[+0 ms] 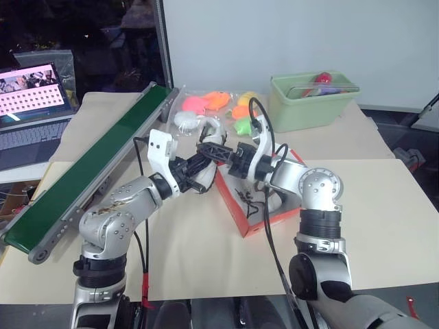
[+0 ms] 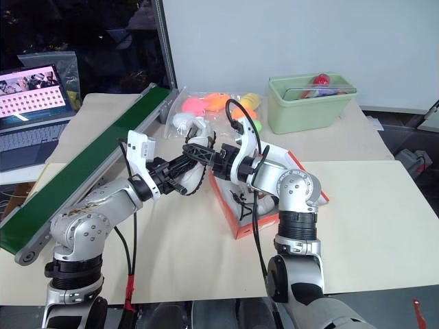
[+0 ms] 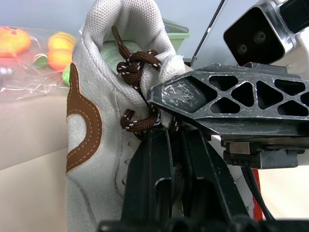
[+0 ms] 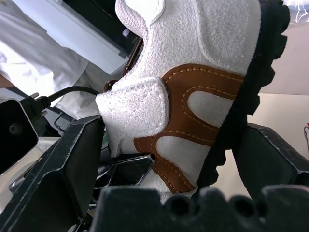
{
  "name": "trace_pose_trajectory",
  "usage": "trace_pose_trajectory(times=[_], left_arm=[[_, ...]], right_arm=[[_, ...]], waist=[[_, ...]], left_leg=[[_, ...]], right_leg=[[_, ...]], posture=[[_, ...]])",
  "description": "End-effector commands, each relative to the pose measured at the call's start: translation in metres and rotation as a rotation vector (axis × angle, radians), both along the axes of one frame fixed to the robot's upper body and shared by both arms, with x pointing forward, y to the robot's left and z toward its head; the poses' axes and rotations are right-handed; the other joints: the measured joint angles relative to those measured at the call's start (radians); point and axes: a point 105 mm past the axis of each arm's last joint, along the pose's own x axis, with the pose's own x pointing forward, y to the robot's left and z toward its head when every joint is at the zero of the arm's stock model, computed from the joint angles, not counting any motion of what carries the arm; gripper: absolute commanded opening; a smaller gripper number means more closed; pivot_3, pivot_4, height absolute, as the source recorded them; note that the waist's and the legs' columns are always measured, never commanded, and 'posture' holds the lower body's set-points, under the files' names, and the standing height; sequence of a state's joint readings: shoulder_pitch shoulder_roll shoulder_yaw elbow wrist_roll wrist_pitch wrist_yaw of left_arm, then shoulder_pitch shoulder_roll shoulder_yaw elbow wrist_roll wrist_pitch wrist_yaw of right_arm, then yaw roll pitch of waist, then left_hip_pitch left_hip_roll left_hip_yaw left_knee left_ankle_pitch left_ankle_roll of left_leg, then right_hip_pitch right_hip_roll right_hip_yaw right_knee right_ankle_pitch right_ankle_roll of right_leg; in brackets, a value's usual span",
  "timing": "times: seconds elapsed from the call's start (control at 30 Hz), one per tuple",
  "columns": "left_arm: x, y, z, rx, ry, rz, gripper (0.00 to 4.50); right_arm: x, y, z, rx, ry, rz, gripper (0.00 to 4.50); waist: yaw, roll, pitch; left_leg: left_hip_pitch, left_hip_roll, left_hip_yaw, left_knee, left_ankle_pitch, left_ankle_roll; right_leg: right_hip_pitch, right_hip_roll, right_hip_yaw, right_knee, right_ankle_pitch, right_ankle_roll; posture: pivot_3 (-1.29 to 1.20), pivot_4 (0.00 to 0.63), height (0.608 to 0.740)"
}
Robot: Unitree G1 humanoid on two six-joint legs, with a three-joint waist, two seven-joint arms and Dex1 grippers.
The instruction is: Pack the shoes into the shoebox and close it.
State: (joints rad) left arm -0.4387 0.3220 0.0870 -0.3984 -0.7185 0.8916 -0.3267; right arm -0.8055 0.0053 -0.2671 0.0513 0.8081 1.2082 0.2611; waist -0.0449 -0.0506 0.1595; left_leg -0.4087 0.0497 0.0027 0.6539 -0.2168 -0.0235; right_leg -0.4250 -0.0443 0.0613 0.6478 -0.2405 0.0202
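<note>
Cream suede shoe: a small sneaker with tan-brown trim, dark brown laces and a black lugged sole, held up above the desk between the two grippers, just off the shoebox's far-left corner.
Left gripper: clenched on the shoe's laced upper; in the left wrist view its black fingers pinch the fabric beside the lace knot.
Right gripper: its fingers stand wide apart on either side of the shoe's middle; in the right wrist view one finger lies against the suede side and the other against the black sole. Whether they press or merely bracket the shoe cannot be told.
Shoebox: orange-red, lying open near the middle of the desk, under the right forearm; dark laces show inside it over something white.
Toy bag: clear plastic with orange, pink and yellow soft toys, near the desk's far edge.
Green bin: pale plastic, at the far right of the desk beside the bag.
Conveyor: dark green belt running along the desk's left side.
Laptop: open, beyond the desk's left edge.
</note>
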Motion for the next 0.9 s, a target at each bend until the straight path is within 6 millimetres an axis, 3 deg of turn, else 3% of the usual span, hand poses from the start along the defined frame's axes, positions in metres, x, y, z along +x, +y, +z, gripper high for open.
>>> trace_pose_trajectory(times=[0.03, 0.17, 0.27, 0.37, 0.63, 0.67, 0.73, 0.8, 0.9], left_arm=[[-0.007, -0.015, 0.016, -0.028, -0.076, -0.078, 0.0], [-0.007, -0.016, 0.016, -0.028, -0.078, -0.078, 0.0], [-0.007, -0.016, 0.016, -0.028, -0.081, -0.08, 0.0], [-0.006, -0.015, 0.016, -0.02, -0.082, -0.077, 0.0], [-0.007, -0.016, 0.015, 0.024, -0.124, -0.071, 0.0], [-0.008, -0.017, 0.015, 0.041, -0.137, -0.074, 0.64], [-0.009, -0.018, 0.016, 0.062, -0.155, -0.084, 1.08], [-0.011, -0.019, 0.018, 0.052, -0.164, -0.09, 1.8], [-0.016, -0.02, 0.018, 0.087, -0.191, -0.108, 1.8]], right_arm=[[-0.006, 0.008, 0.017, 0.056, -0.054, 0.027, 3.09], [-0.006, 0.008, 0.022, 0.085, -0.055, 0.022, 1.96], [-0.006, 0.008, 0.023, 0.089, -0.054, 0.019, 1.41], [-0.007, 0.009, 0.024, 0.092, -0.055, 0.022, 1.2], [-0.009, 0.013, 0.026, 0.133, -0.04, -0.002, 1.2], [-0.009, 0.013, 0.027, 0.139, -0.039, -0.011, 1.19], [-0.007, 0.012, 0.029, 0.152, -0.035, -0.034, 1.19], [-0.003, 0.009, 0.03, 0.158, -0.032, -0.073, 1.19], [0.015, -0.006, 0.028, 0.148, -0.021, -0.203, 1.19]], waist=[[0.0, 0.0, 0.0], [0.001, 0.0, 0.0], [0.0, 0.0, 0.0], [0.0, 0.001, 0.0], [0.0, 0.001, 0.001], [0.0, 0.001, 0.001], [0.001, 0.002, 0.001], [0.001, 0.002, 0.001], [0.0, 0.003, 0.002]], left_leg=[[0.0, 0.0, 0.0, 0.0, 0.0, 0.0], [0.0, 0.0, 0.0, 0.0, 0.0, 0.0], [0.0, 0.0, 0.0, 0.0, 0.0, 0.0], [0.0, 0.0, 0.0, 0.0, 0.0, 0.0], [0.0, 0.0, 0.0, 0.0, 0.0, 0.0], [-0.001, 0.0, 0.0, 0.0, 0.0, 0.0], [-0.001, 0.0, 0.0, 0.0, 0.0, 0.0], [-0.001, 0.0, 0.0, 0.0, 0.0, 0.0], [-0.001, 0.0, 0.0, 0.0, 0.0, 0.0]], right_leg=[[0.0, 0.0, 0.0, 0.0, 0.0, 0.0], [0.0, 0.0, 0.0, 0.0, 0.0, 0.0], [0.0, 0.0, 0.0, 0.0, 0.0, 0.0], [0.0, 0.0, 0.0, 0.0, 0.0, 0.0], [0.0, 0.0, 0.0, 0.0, 0.0, 0.0], [0.0, 0.0, 0.0, 0.0, 0.0, 0.0], [0.0, 0.0, 0.0, 0.0, 0.0, 0.0], [0.0, 0.0, 0.0, -0.001, 0.0, 0.0], [-0.001, 0.0, 0.0, -0.001, 0.0, 0.0]], posture=[[0.0, 0.15, 0.729], [0.0, 0.15, 0.729], [0.0, 0.15, 0.729], [0.0, 0.15, 0.729], [0.0, 0.15, 0.729], [0.0, 0.15, 0.729], [0.0, 0.15, 0.729], [0.0, 0.15, 0.729], [0.0, 0.15, 0.729]])
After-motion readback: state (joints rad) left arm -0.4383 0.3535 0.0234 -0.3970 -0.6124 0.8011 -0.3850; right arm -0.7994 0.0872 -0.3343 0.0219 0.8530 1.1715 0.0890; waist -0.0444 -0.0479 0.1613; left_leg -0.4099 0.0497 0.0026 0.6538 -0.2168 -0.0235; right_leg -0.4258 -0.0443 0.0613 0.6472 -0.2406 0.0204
